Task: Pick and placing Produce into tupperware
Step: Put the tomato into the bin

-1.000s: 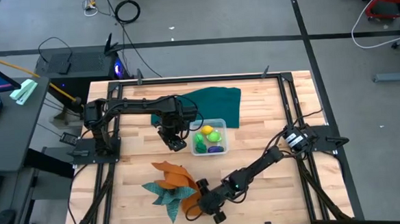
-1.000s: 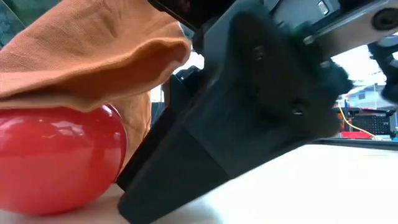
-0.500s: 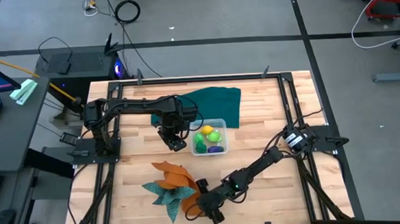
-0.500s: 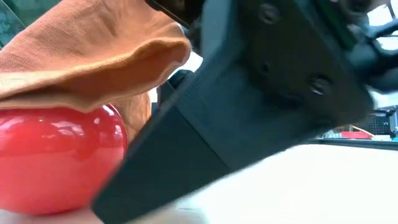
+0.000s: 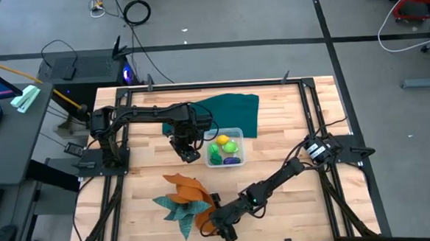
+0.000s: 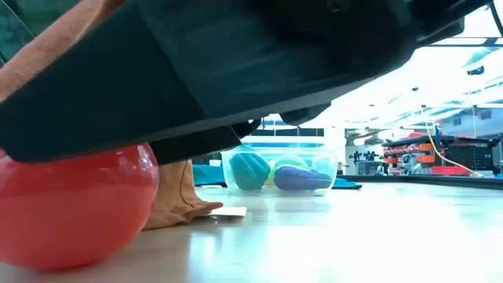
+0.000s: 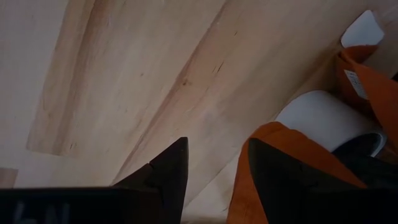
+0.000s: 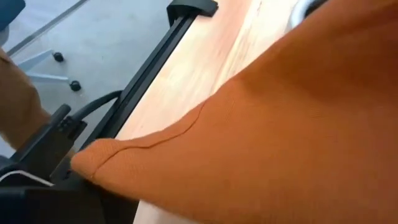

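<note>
The clear tupperware (image 5: 226, 148) stands mid-table and holds yellow, light green, green and purple toys; the low view shows the tupperware (image 6: 283, 167) far off. A red toy (image 6: 75, 208) rests on the table at the near edge, against the orange cloth (image 6: 177, 196). My right gripper (image 5: 219, 223) hangs low right over the red toy, at the orange cloth's (image 5: 189, 190) near corner; in the right wrist view the orange cloth (image 8: 280, 124) covers the right and lower part of the picture. My left gripper (image 5: 188, 148) is open, just left of the tupperware, touching nothing.
A teal cloth (image 5: 177, 208) lies under the orange one. A large dark green cloth (image 5: 233, 108) lies behind the tupperware. The table's near edge is close to my right gripper. Bare wood lies right of the tupperware. The left wrist view shows bare table (image 7: 143, 81) under the open fingers.
My right gripper has moved toward the table's left, from beside the red toy to directly over it and the orange cloth's corner. In the low view its body has swept across and upward, uncovering the tupperware behind. The left arm has kept still.
</note>
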